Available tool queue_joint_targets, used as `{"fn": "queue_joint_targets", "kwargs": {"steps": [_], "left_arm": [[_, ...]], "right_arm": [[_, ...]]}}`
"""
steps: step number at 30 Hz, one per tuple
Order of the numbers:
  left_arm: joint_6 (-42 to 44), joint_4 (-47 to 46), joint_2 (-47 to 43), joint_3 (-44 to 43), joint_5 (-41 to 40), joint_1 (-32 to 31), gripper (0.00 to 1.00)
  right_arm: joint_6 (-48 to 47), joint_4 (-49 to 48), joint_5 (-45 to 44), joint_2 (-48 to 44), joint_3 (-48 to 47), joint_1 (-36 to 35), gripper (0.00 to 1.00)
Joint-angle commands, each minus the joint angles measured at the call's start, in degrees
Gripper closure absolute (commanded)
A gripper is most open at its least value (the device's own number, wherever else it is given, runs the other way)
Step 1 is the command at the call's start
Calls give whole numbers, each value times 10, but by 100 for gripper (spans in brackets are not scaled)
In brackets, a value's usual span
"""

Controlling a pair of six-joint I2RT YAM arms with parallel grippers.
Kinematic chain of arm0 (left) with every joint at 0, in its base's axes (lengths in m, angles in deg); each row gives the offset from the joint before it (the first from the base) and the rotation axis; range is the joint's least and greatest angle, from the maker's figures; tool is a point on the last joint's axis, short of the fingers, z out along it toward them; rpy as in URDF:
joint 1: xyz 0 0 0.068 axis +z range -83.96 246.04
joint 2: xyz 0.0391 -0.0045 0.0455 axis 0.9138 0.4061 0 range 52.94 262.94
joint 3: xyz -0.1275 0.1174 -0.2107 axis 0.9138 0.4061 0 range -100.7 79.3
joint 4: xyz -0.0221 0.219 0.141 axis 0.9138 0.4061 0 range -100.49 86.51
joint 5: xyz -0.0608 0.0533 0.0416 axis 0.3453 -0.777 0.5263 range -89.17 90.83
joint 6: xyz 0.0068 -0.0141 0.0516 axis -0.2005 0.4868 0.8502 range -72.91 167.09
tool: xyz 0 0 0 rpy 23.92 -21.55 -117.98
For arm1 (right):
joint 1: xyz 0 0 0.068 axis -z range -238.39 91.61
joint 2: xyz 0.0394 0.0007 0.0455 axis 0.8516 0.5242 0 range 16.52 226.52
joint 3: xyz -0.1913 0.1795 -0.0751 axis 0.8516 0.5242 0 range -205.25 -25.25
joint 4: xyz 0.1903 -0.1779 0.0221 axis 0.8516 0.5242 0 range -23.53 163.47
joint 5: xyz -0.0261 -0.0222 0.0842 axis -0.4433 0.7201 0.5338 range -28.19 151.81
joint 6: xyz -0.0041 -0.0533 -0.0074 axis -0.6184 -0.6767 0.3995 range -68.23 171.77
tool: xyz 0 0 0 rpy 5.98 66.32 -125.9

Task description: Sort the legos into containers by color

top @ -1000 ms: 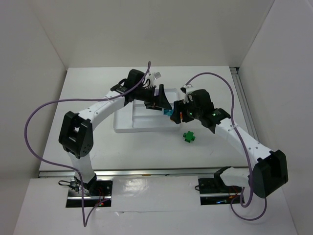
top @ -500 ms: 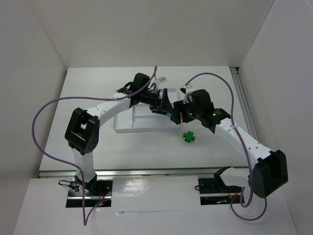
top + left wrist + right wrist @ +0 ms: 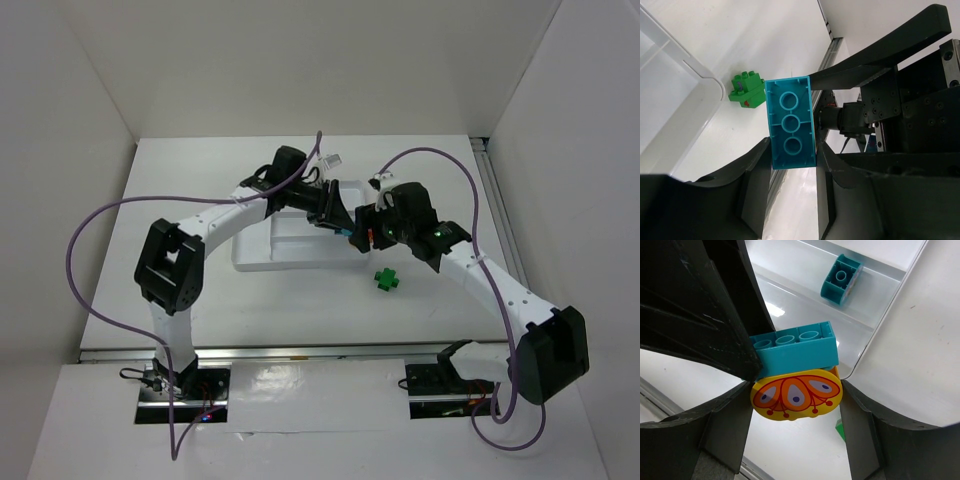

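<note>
Plastic is all I am handling. From above, my left gripper [image 3: 338, 222] and my right gripper [image 3: 357, 238] meet nose to nose over the right end of the shallow white tray [image 3: 285, 246], with a glossy teal brick [image 3: 347, 231] showing between them. A knobbly green lego [image 3: 385, 279] lies on the matte white table [image 3: 300, 310], just outside the tray's near right corner. Through my left wrist camera the teal brick is a hollow rectangle seen into its open face, with three round tubes in a row inside thin walls. My two smooth dark left fingers [image 3: 756, 180] press on its long sides, clamped on it. The green lego beyond, beside the tray's rounded corner, carries a small printed mark and a red dot that I cannot read. Through my right wrist camera the same brick shows three round openings along its upper face and sits flush against a rounded yellow piece [image 3: 796, 396] printed with orange-red wing shapes and purple dots. My right fingers are closed on that yellow piece from both sides, and a left finger touches the brick's end. A second teal brick [image 3: 841, 279], with a pale printed side, lies in a tray compartment beyond a raised divider.
</note>
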Motion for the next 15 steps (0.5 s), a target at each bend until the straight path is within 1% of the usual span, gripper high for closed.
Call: {"fn": "queue_joint_targets", "kwargs": {"steps": [1,6,10,15], "left_arm": [[13,-10,7,-28,32,3,100],[8,-5,13,-42,15,15,100],[8,14,25,-58,-23,15,100],[-9,14,42,-76,-42,25,100]], "right_arm": [[-3,-20,0,-4,-14,-5,52],[-3,-20,-17,-4,-4,-5,53],[-3,-20,-22,-4,-4,-5,54],[-3,-20,-34,-4,-4,-5,55]]}}
